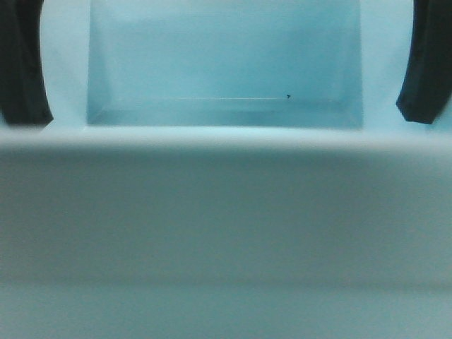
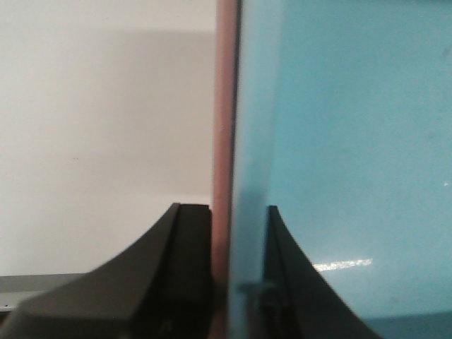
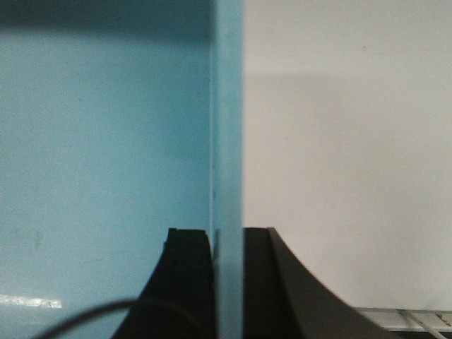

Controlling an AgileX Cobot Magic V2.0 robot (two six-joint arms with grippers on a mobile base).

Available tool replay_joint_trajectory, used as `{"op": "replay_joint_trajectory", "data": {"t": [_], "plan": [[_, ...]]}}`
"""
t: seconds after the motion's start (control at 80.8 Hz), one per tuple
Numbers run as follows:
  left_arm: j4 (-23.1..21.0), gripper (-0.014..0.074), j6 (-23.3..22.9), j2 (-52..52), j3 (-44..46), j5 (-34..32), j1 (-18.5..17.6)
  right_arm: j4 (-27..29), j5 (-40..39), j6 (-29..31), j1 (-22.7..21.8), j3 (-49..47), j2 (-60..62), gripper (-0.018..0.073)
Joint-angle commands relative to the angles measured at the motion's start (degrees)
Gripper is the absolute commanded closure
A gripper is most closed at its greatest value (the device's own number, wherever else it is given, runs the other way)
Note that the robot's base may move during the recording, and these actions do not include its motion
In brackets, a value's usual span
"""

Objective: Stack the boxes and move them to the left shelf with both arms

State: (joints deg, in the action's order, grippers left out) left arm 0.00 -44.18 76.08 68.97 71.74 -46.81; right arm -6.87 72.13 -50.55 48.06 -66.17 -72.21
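Blue box [image 2: 353, 141] side edges inside left gripper [image 2: 232, 212], right gripper [image 3: 223, 233]

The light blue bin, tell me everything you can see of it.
The light blue bin is smooth, glossy plastic with a broad rim, and its floor looks empty. It fills the front view, its near wall blurred. The left fingers pinch one side wall together with the pink bin pressed outside it; the right fingers pinch the opposite wall. What it rests on is hidden.
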Motion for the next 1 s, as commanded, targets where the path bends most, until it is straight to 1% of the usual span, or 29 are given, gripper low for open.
{"op": "replay_joint_trajectory", "data": {"t": [0.0, 0.829, 0.99], "plan": [[0.0, 0.0603, 0.3, -1.9, 1.7, 3.7, -0.6, -0.9, 1.5, -0.2, 0.2, -1.8, 2.1, 0.0503], [0.0, 0.0603, 0.3, -1.9, 1.7, 3.7, -0.6, -0.9, 1.4, -0.2, 0.2, -1.8, 2.1, 0.0503], [-0.6, 0.0603, 0.3, -1.9, 1.7, 3.7, -0.6, -0.9, 1.4, -0.2, 0.2, -1.8, 2.1, 0.0503]]}}
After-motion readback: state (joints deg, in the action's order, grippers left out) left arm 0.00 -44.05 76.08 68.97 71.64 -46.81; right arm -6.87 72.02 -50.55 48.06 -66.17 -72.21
